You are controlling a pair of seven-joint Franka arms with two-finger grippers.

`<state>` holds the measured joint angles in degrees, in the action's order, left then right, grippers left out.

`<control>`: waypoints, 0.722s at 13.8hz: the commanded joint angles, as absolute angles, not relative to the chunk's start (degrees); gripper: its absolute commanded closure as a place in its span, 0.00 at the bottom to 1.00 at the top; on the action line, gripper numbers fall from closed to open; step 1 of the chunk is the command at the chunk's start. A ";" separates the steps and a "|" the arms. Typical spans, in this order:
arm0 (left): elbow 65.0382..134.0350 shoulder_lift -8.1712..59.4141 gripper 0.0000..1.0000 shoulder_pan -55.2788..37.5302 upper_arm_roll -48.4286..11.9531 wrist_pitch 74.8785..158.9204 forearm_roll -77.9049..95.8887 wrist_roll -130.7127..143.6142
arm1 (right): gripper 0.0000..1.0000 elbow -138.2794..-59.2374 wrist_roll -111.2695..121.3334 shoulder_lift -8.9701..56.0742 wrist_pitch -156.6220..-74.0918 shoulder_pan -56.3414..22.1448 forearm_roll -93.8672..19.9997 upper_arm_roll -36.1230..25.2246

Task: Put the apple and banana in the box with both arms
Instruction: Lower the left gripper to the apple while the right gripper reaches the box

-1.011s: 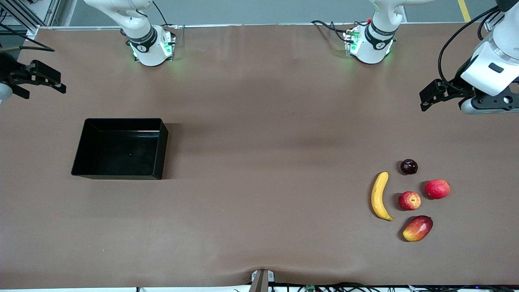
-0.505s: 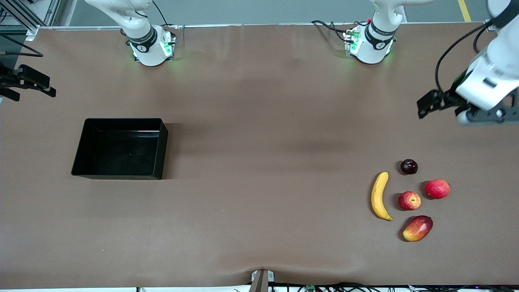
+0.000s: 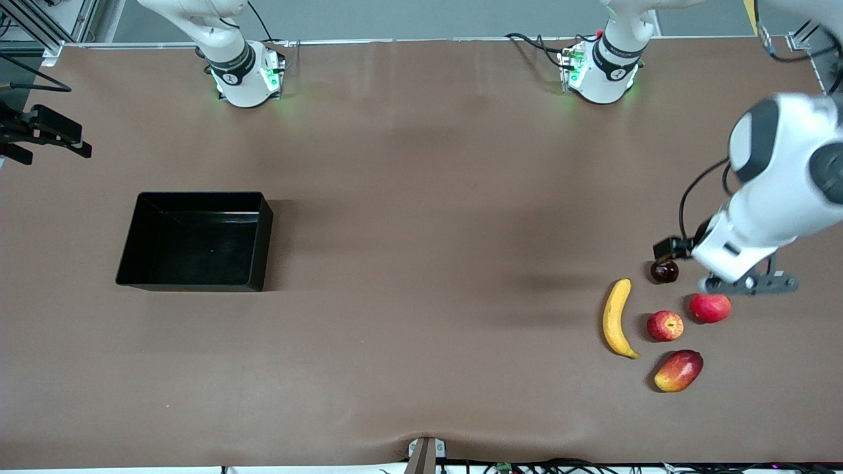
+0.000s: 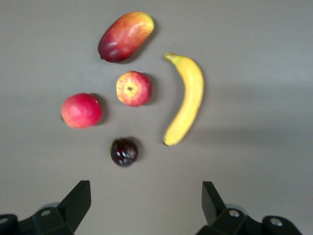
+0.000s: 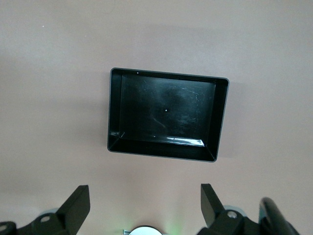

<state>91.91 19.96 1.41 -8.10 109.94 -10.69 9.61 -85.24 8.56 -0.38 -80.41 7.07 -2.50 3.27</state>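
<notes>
Even overhead light falls on the bench (image 3: pixel 421 263); fruit shadows are soft, the box (image 5: pixel 166 115) walls glare, and the left wrist view is slightly blurred.

Brown table covering (image 3: pixel 421 197); grey floor (image 3: pixel 428 18) past its edge, even light

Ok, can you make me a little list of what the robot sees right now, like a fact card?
apple: on the table, beside the banana
box: black, nothing in it, toward the right arm's end
other fruit: dark round fruit, pinkish-red fruit, red-and-yellow oval fruit
left gripper: open, over the fruit
right gripper: open, waiting by the box
</notes>
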 commanded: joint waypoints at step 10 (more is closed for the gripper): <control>89.03 40.69 0.00 6.15 -6.15 131.92 -13.01 20.83 | 0.00 -84.11 9.32 12.20 -82.43 14.15 -2.02 3.52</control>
<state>90.32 39.86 6.52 -6.82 131.26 -11.78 19.38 -85.33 8.66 8.62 -81.76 12.19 -2.22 2.87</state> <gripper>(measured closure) 0.000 0.000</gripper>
